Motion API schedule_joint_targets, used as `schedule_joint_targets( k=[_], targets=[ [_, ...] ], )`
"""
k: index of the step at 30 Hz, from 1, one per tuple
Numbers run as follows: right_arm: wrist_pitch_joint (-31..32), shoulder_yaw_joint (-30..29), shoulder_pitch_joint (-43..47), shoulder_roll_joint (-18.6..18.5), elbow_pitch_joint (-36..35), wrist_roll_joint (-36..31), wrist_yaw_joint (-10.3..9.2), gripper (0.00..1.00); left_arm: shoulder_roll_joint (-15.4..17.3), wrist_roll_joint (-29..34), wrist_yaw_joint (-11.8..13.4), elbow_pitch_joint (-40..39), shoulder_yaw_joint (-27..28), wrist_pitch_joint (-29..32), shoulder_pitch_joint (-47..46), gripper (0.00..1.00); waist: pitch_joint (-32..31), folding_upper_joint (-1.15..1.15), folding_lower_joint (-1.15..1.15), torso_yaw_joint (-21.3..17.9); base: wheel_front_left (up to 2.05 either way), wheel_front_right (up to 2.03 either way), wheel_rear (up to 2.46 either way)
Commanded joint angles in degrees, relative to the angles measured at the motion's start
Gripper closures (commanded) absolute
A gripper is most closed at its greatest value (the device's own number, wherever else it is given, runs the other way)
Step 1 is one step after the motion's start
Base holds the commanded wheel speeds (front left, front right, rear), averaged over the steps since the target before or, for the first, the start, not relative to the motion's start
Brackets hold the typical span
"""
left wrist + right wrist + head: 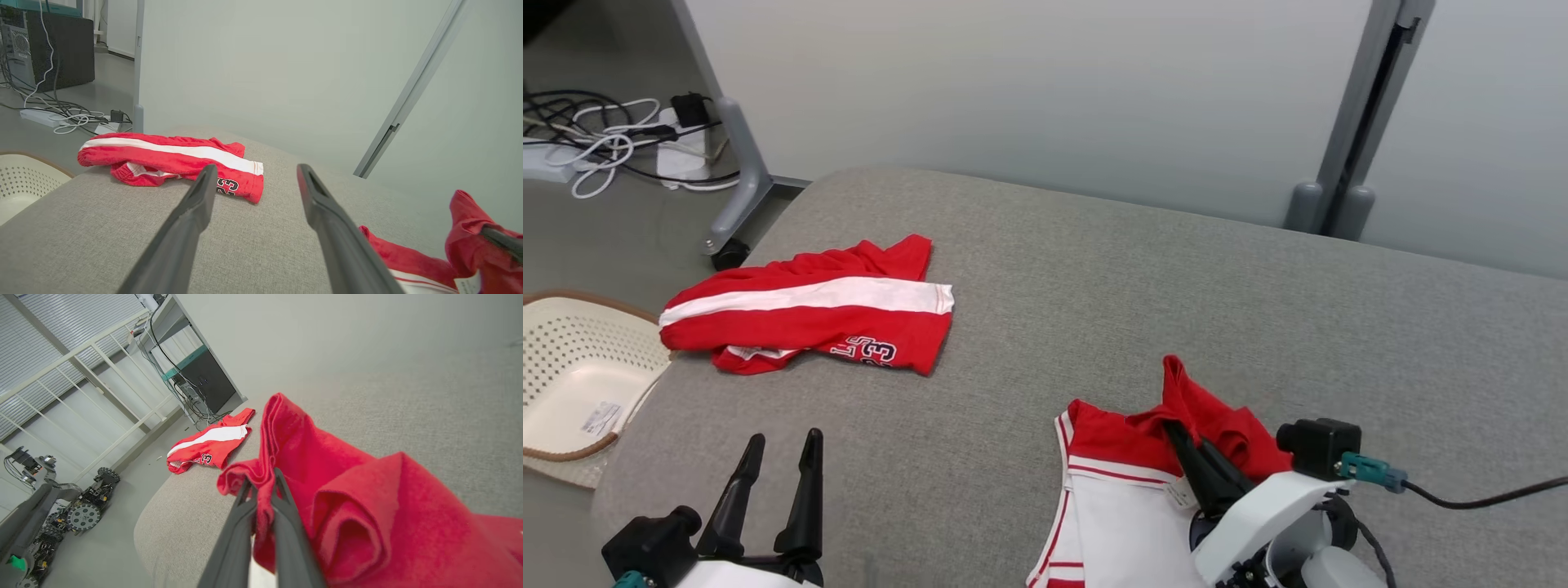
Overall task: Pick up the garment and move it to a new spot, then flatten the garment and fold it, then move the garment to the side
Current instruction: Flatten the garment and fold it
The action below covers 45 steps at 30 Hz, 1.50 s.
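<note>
Well, my right gripper [1174, 426] is clamped tight on the garment [1127, 514], a top that is red at the neck and white lower down, with thin red lines. The two dark fingers have a bunch of the red cloth between them, and that bunch is pulled up into a little peak above the rest. The white part lies on the gray soft table [1176, 269], near my edge and over on my right side. In the right wrist view the red cloth folds over itself just past the fingers. My left gripper [784, 439] is spread wide and has nothing in it. It hangs over the table at the lower left, fingers pointing away from me, well apart from the top. Far over on the left of the table lie the red shorts [809, 314]. They have a wide white stripe along them and a black and white number near one leg end. They sit close to the table's left edge. Just beside that edge, lower down, is a cream basket [572, 384] with small holes in its wall. On the floor behind it I see a tangle of cables [605, 147] and a white power strip [41, 118]. Pale wall panels [1054, 90] stand behind the table.
</note>
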Motion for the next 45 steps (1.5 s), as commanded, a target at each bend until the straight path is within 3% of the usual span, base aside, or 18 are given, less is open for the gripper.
schedule_joint_targets(
  k=[1,11,23,26,27,34,39,45],
  targets=[
    [-1.1,1.3,-0.9,-0.3,1.7,1.4,0.03,1.0,0.4,-0.2,-0.3,0.2,0.0,-0.1,-1.1,0.0,0.1,0.0,0.0,1.7,0.0,0.0,0.0],
    [-5.9,10.8,-5.3,-0.3,9.8,8.4,0.03,1.0,0.6,-0.3,-0.5,0.6,-0.1,-0.3,-1.6,0.0,0.6,0.0,0.0,3.7,0.0,0.0,0.0],
    [-8.5,21.4,-10.2,-0.3,15.0,17.0,0.03,1.0,0.5,-0.5,-0.7,1.4,-0.1,-0.4,-2.1,0.0,1.0,0.0,0.0,3.1,0.0,0.0,0.0],
    [-8.9,23.7,-10.8,-0.3,15.1,19.6,0.03,0.58,0.5,-0.5,-0.5,1.6,-0.1,-0.4,-2.1,0.0,0.7,0.0,0.0,2.5,0.0,0.0,0.0],
    [-9.0,24.4,-10.9,-0.3,14.7,20.7,0.03,0.0,0.5,-0.5,-0.5,1.7,-0.1,-0.4,-2.1,0.0,0.6,0.0,0.0,2.3,0.0,0.0,0.0],
    [-9.5,25.4,-12.6,-0.3,11.0,24.8,0.03,0.0,0.5,-0.5,0.2,1.8,-0.1,-0.5,-1.3,0.0,-0.4,0.0,0.0,0.4,0.0,0.0,0.0],
    [-9.5,16.5,-12.7,-0.7,5.3,20.9,0.03,0.0,0.5,-0.6,0.6,1.2,0.4,-0.5,-0.2,0.0,-1.0,0.0,0.0,-1.6,0.0,0.0,0.0],
    [-9.4,4.4,-9.6,-6.0,1.3,11.0,0.03,0.0,0.1,-0.3,1.0,0.1,1.0,-0.7,0.6,0.0,-1.5,0.0,0.0,-4.0,0.0,0.0,0.0]
  ],
)
